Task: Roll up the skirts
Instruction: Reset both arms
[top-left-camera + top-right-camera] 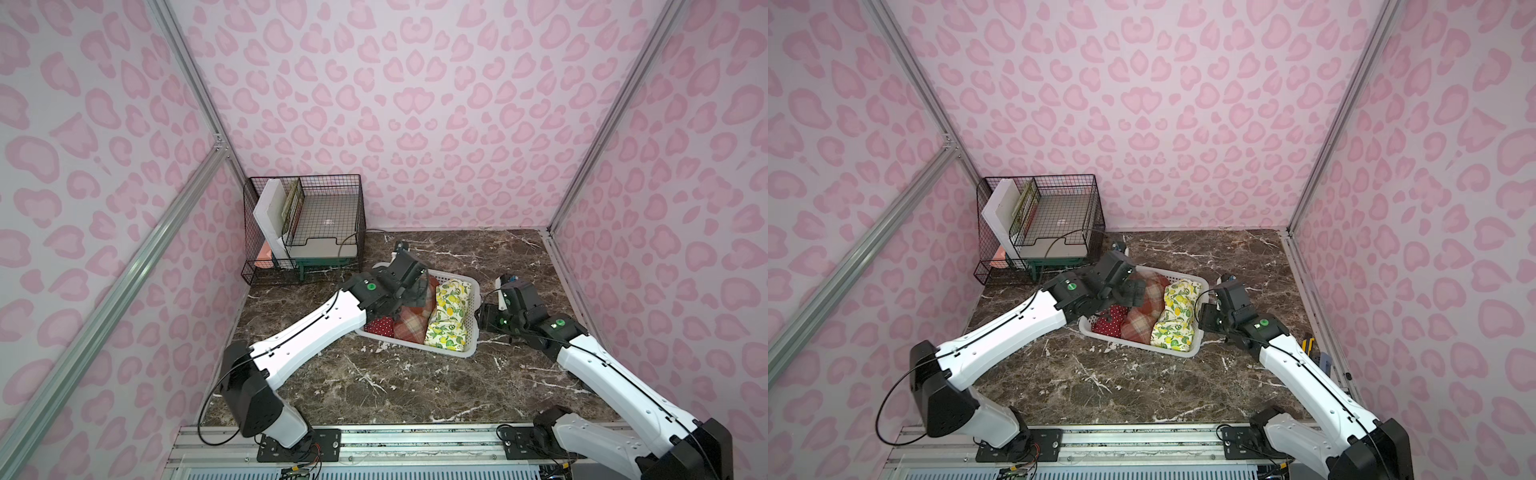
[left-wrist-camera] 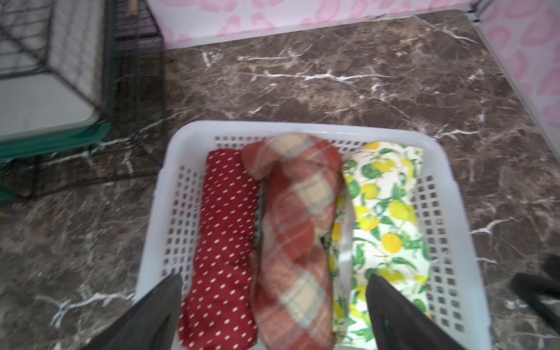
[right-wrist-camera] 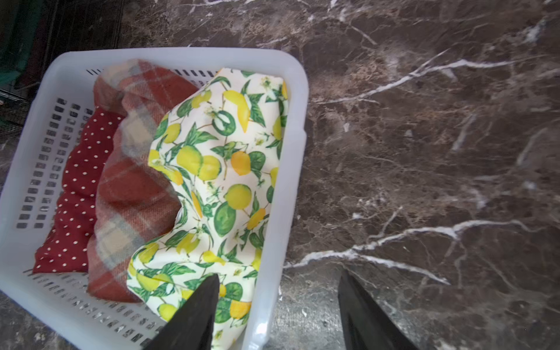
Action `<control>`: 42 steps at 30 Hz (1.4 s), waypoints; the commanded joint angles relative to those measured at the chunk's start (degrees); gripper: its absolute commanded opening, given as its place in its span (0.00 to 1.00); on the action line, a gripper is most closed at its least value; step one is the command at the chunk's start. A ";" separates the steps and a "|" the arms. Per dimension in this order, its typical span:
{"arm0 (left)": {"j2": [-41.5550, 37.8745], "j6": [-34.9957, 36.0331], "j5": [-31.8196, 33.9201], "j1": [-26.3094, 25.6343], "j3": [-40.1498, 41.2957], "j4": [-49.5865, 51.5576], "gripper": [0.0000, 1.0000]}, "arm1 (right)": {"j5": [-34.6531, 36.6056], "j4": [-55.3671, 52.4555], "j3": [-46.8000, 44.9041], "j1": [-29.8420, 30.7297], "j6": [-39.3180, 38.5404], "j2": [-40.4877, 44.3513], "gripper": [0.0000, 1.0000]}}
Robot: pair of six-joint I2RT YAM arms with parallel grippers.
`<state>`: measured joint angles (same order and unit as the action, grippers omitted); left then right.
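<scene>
3 rolled skirts lie in the basket.

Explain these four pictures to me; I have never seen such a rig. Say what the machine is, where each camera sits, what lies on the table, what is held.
It is a robot with two white arms, the left arm and the right arm, fixed at the near edge of a marble table. Two pictures look down on the whole scene from overhead. The other two come from a camera on each wrist, looking past that arm's fingers. On the table stands a white basket with three bundled skirts side by side: the polka-dot skirt, the plaid skirt, the lemon skirt. A wire rack stands in the far corner. The left fingers hover open over the basket; the right fingers stand open at its lemon side. Nothing is held.
</scene>
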<state>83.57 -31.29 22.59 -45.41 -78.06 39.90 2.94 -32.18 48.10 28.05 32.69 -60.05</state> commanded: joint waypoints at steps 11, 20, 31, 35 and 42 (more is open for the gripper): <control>-31.73 4.21 31.70 7.59 20.92 -12.11 0.84 | 24.64 33.01 -2.60 -0.50 -15.28 7.67 0.99; -27.95 13.35 18.18 21.25 26.76 -23.97 0.98 | 5.03 36.89 -0.80 -13.40 -26.05 -8.78 0.99; -22.04 18.64 -6.05 43.21 38.72 -41.91 0.99 | -16.01 54.30 -9.38 -28.01 -25.66 -9.64 0.99; -18.86 19.04 1.51 39.97 48.14 -54.14 0.99 | -21.90 61.83 -12.92 -31.99 -22.49 -10.43 0.99; -8.10 22.77 -3.09 41.08 53.47 -69.65 0.99 | -23.68 63.88 -15.23 -34.21 -26.95 -12.12 0.99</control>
<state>73.14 -11.73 21.32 -4.60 -22.06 -20.43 -18.65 28.25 33.74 -5.96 8.80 -72.44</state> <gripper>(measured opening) 0.984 0.990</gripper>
